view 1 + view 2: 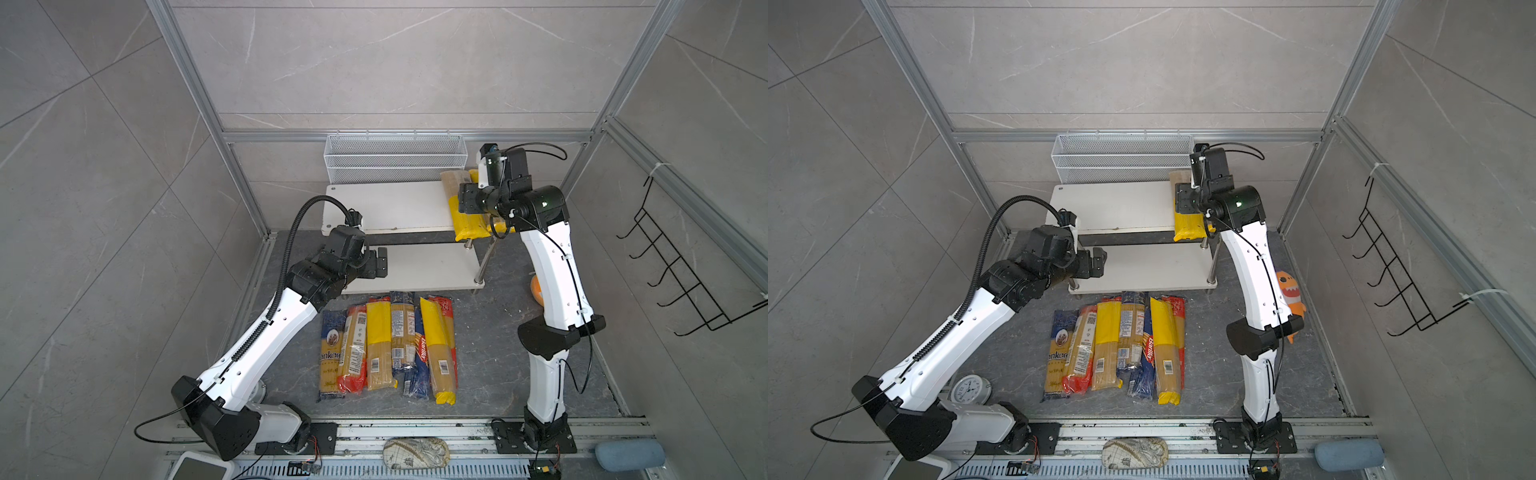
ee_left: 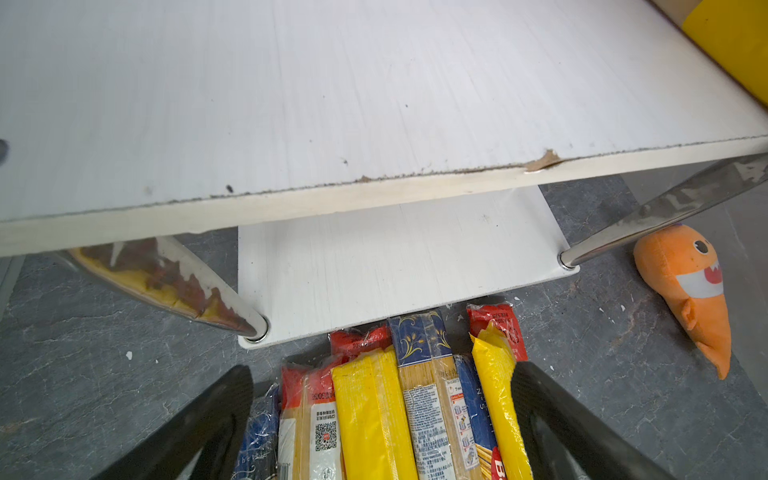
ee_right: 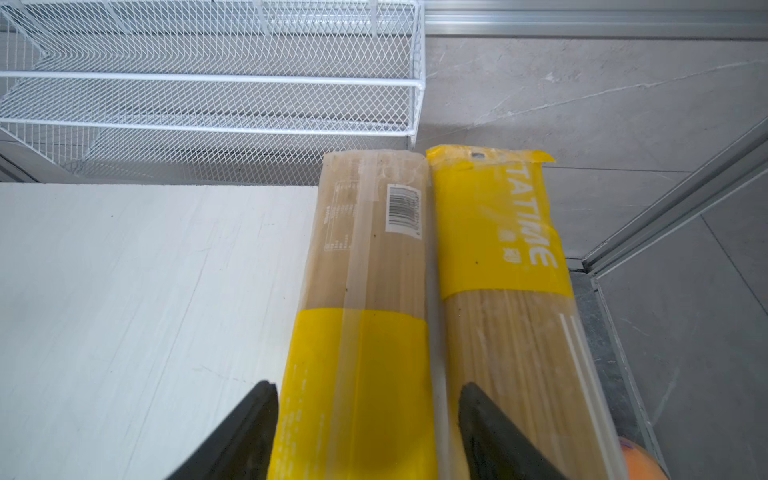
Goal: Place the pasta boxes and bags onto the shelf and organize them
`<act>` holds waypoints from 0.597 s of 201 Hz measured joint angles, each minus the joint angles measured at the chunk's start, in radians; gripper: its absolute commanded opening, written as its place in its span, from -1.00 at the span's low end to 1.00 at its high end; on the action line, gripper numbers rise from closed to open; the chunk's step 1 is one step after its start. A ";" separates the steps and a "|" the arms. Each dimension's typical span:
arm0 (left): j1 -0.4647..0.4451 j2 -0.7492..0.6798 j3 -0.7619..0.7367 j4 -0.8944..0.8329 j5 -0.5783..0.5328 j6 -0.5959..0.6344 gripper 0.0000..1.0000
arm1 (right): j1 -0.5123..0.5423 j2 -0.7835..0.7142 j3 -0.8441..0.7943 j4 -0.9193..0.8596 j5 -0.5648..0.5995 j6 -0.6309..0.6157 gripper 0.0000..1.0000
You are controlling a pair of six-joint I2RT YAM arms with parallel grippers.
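Observation:
Several pasta packs point(image 1: 390, 345) point(image 1: 1117, 345) lie side by side on the dark floor in front of the shelf: clear bags with yellow or red ends and dark blue ones. The shelf has a white top board point(image 1: 386, 205) point(image 3: 145, 291) and a lower board point(image 1: 428, 266) point(image 2: 395, 257). Two yellow-ended bags lie at the top board's right end, the left bag point(image 3: 365, 270) beside the right bag point(image 3: 498, 270). My right gripper point(image 3: 368, 388) point(image 1: 465, 197) is open, its fingers straddling the left bag. My left gripper point(image 2: 382, 374) point(image 1: 380, 262) hangs open and empty by the lower board's left end, above the far ends of the floor packs.
A white wire mesh basket point(image 1: 395, 158) point(image 3: 208, 83) stands behind the shelf. An orange plush toy point(image 1: 1289, 299) point(image 2: 690, 282) lies on the floor right of the shelf, behind my right arm. A black wire hook rack point(image 1: 681, 266) hangs on the right wall. A small clock point(image 1: 971, 390) sits by the left arm's base.

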 measured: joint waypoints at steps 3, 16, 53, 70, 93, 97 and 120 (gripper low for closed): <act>0.001 0.002 0.001 0.002 0.003 0.001 1.00 | 0.000 0.000 0.000 0.001 0.000 0.000 0.47; 0.003 0.010 0.006 0.008 0.010 0.003 0.99 | 0.000 0.000 0.000 0.005 -0.001 0.000 0.49; 0.006 0.021 0.016 0.029 0.023 0.010 1.00 | 0.000 -0.012 -0.002 0.010 -0.020 0.001 0.51; 0.006 0.021 0.016 0.042 0.035 0.009 1.00 | 0.000 -0.047 -0.030 0.010 -0.035 0.006 0.53; 0.006 0.021 0.015 0.054 0.046 0.006 0.99 | 0.000 -0.117 -0.076 0.007 -0.057 0.015 0.54; 0.006 0.021 0.014 0.061 0.050 0.004 0.99 | 0.000 -0.129 -0.081 0.006 -0.059 0.016 0.54; 0.006 0.016 -0.008 0.085 0.068 -0.013 0.99 | 0.000 -0.211 -0.128 -0.008 -0.072 0.021 0.55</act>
